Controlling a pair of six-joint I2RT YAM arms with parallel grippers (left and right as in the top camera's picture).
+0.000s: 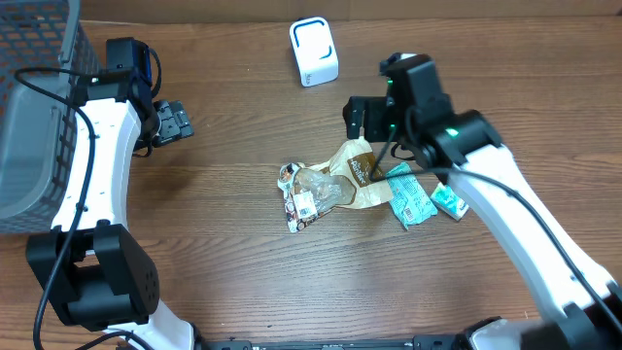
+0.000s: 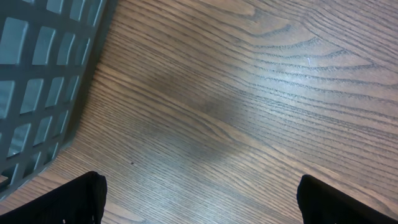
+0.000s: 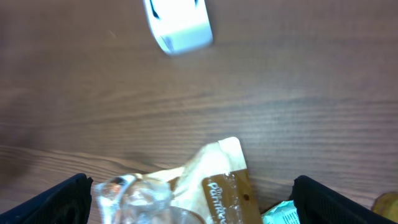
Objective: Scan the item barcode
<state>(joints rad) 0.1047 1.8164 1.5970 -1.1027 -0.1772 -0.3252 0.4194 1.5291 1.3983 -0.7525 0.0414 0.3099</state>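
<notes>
Right gripper (image 1: 362, 118) jaws apart, empty, over the far edge of the pile mid-bench (image 1: 224, 224): tan packet (image 1: 352, 165) with a clear window (image 1: 316, 190), teal packet (image 1: 408, 194), overlapping. Left gripper (image 1: 175, 122) also apart, empty, by the grey basket (image 1: 29, 107). Suggest pinching the tan packet's free top edge only, lifting it clear, then facing its barcode to the white scanner (image 1: 314, 51).

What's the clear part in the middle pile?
The clear part is the tan packet's own window; the rest of the packet sticks out beyond it. Anything beneath is hidden.
</notes>
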